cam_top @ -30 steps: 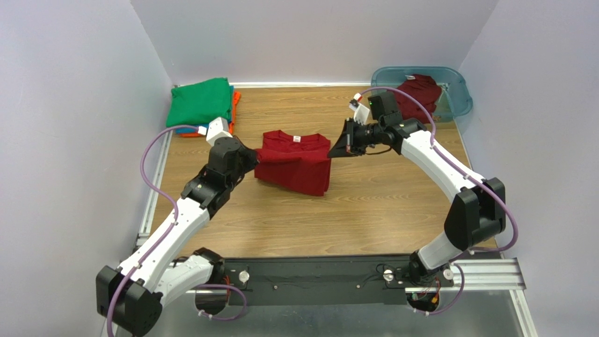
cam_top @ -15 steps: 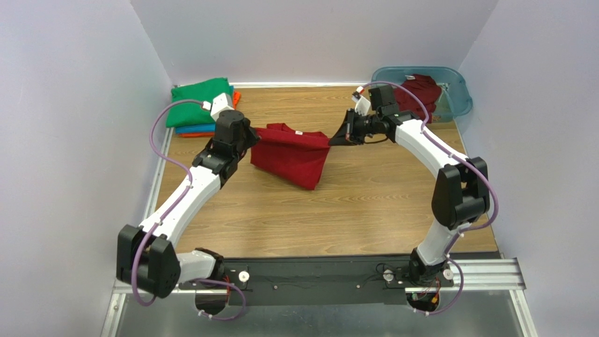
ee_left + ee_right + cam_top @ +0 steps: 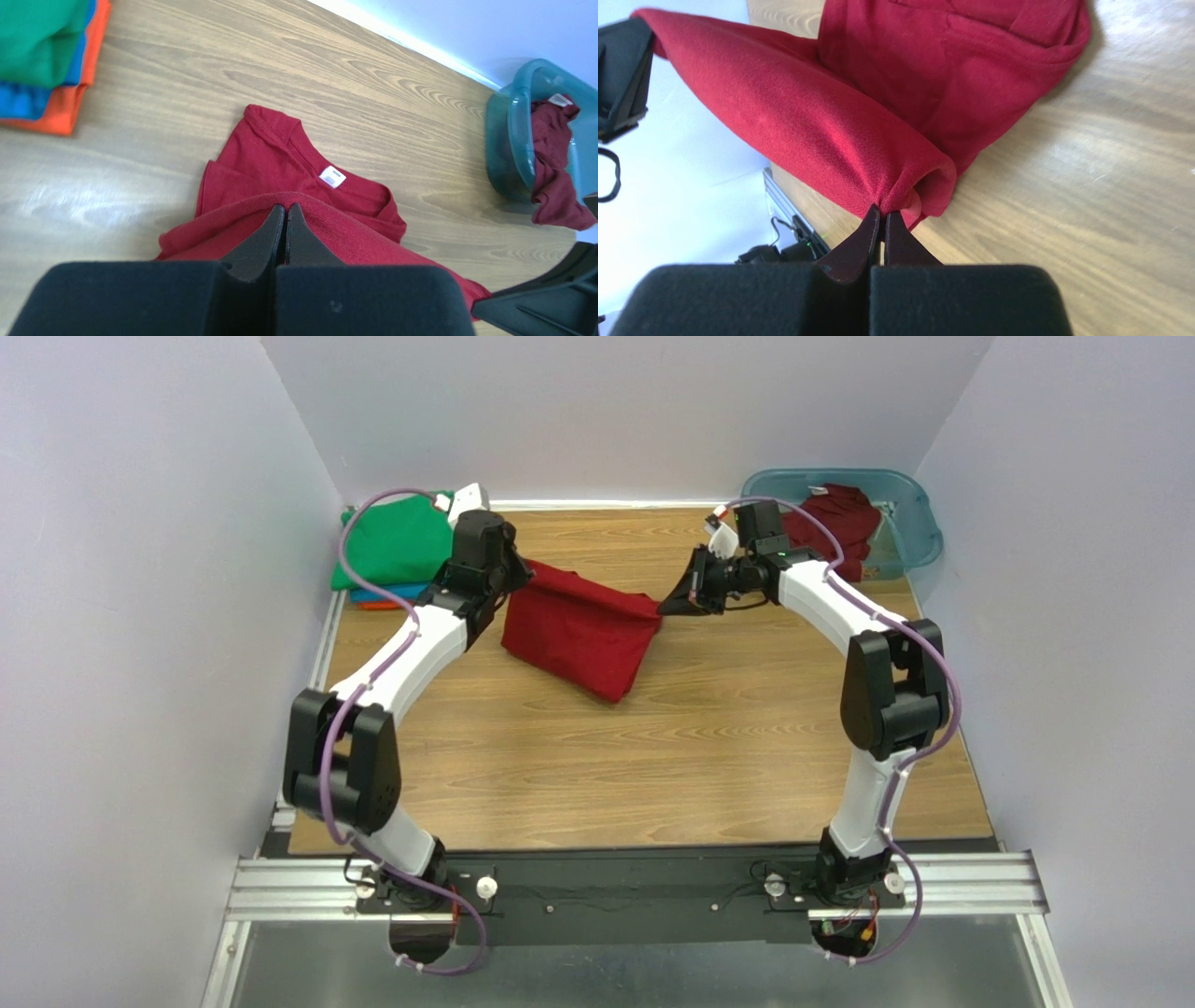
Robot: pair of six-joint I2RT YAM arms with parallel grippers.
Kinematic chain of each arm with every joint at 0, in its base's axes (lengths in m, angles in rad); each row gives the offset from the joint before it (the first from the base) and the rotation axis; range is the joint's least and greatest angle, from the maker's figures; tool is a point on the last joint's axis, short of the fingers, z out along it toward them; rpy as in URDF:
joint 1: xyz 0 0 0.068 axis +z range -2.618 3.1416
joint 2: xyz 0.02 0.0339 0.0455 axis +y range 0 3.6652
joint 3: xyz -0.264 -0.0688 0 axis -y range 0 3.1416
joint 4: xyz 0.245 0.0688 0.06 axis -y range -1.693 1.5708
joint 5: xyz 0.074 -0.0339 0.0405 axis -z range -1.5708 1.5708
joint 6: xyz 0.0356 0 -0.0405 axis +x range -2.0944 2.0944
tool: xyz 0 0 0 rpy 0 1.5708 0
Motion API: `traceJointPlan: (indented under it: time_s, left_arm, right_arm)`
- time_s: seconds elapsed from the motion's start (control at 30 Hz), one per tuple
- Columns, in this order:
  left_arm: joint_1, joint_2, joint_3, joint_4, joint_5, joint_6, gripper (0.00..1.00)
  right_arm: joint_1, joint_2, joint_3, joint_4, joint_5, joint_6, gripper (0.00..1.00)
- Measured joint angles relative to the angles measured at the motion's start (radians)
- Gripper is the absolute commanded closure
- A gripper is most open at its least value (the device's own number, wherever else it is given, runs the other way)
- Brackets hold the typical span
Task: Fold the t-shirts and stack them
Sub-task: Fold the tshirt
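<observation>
A dark red t-shirt hangs folded between my two grippers over the back of the table. My left gripper is shut on its left edge; its collar and white label lie on the wood below. My right gripper is shut on the shirt's right corner. A stack of folded shirts sits at the back left, green on top, then blue and orange. A second dark red shirt lies crumpled in the tub.
The translucent teal tub stands at the back right corner, also in the left wrist view. White walls close in the table on three sides. A black rail carries the arm bases at the near edge.
Both grippers have carried the dark red shirt toward the back. The left arm has stretched far out beside the green stack. The shirt's front part now drags on the table.
</observation>
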Motion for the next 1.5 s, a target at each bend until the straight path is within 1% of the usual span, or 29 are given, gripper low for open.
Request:
traceJointPlan:
  time_s: [0.2, 0.37, 0.5, 0.57, 0.6, 0.63, 0.7, 0.73, 0.77, 0.8, 0.83, 0.87, 0.93, 1.0, 1.07, 1.23, 1.33, 1.43, 1.5]
  left_arm:
    - [0.010, 0.166, 0.138, 0.011, 0.035, 0.032, 1.00]
    - [0.016, 0.264, 0.227, 0.013, 0.056, 0.052, 1.00]
    - [0.022, 0.365, 0.336, -0.006, 0.075, 0.078, 1.00]
    - [0.024, 0.411, 0.379, -0.009, 0.080, 0.092, 0.99]
    - [0.024, 0.433, 0.396, -0.014, 0.083, 0.099, 0.95]
    - [0.025, 0.450, 0.412, -0.021, 0.085, 0.103, 0.92]
    - [0.027, 0.485, 0.448, -0.034, 0.087, 0.114, 0.81]
    - [0.030, 0.512, 0.480, -0.042, 0.087, 0.118, 0.66]
    - [0.032, 0.529, 0.504, -0.046, 0.087, 0.119, 0.52]
    - [0.037, 0.555, 0.540, -0.054, 0.088, 0.122, 0.43]
    - [0.043, 0.573, 0.566, -0.060, 0.088, 0.128, 0.28]
    - [0.050, 0.588, 0.597, -0.072, 0.090, 0.135, 0.22]
    - [0.062, 0.603, 0.647, -0.091, 0.095, 0.158, 0.04]
    - [0.068, 0.591, 0.654, -0.090, 0.096, 0.166, 0.04]
    - [0.073, 0.548, 0.624, -0.089, 0.096, 0.169, 0.03]
    - [0.067, 0.352, 0.378, -0.012, 0.140, 0.162, 0.03]
    - [0.051, 0.306, 0.295, 0.033, 0.179, 0.151, 0.03]
    - [0.039, 0.319, 0.269, 0.051, 0.217, 0.141, 0.03]
    - [0.034, 0.335, 0.255, 0.063, 0.249, 0.136, 0.03]
  right_arm:
    - [-0.023, 0.081, 0.054, 0.012, 0.000, 0.000, 0.99]
    - [-0.041, 0.164, 0.108, 0.017, 0.000, 0.011, 0.99]
    - [-0.048, 0.205, 0.139, 0.017, 0.003, 0.021, 0.96]
    - [-0.050, 0.222, 0.158, 0.018, 0.006, 0.024, 0.92]
    - [-0.052, 0.230, 0.167, 0.018, 0.009, 0.026, 0.78]
    - [-0.054, 0.235, 0.173, 0.018, 0.013, 0.027, 0.70]
    - [-0.058, 0.249, 0.193, 0.015, 0.020, 0.028, 0.59]
    - [-0.060, 0.260, 0.211, 0.013, 0.025, 0.030, 0.42]
    - [-0.063, 0.272, 0.231, 0.013, 0.028, 0.032, 0.34]
    - [-0.067, 0.288, 0.257, 0.014, 0.032, 0.030, 0.25]
    - [-0.071, 0.298, 0.278, 0.014, 0.034, 0.032, 0.00]
    - [-0.074, 0.302, 0.290, 0.014, 0.037, 0.034, 0.00]
    - [-0.079, 0.301, 0.309, 0.015, 0.042, 0.037, 0.00]
    - [-0.084, 0.293, 0.312, 0.018, 0.043, 0.038, 0.00]
    - [-0.086, 0.269, 0.288, 0.018, 0.048, 0.036, 0.00]
    - [-0.057, 0.150, 0.146, 0.018, 0.089, 0.020, 0.00]
    - [0.006, 0.092, 0.095, 0.014, 0.115, 0.008, 0.00]
    - [0.095, 0.074, 0.095, 0.019, 0.120, -0.002, 0.00]
    - [0.177, 0.072, 0.095, 0.031, 0.114, -0.003, 0.00]
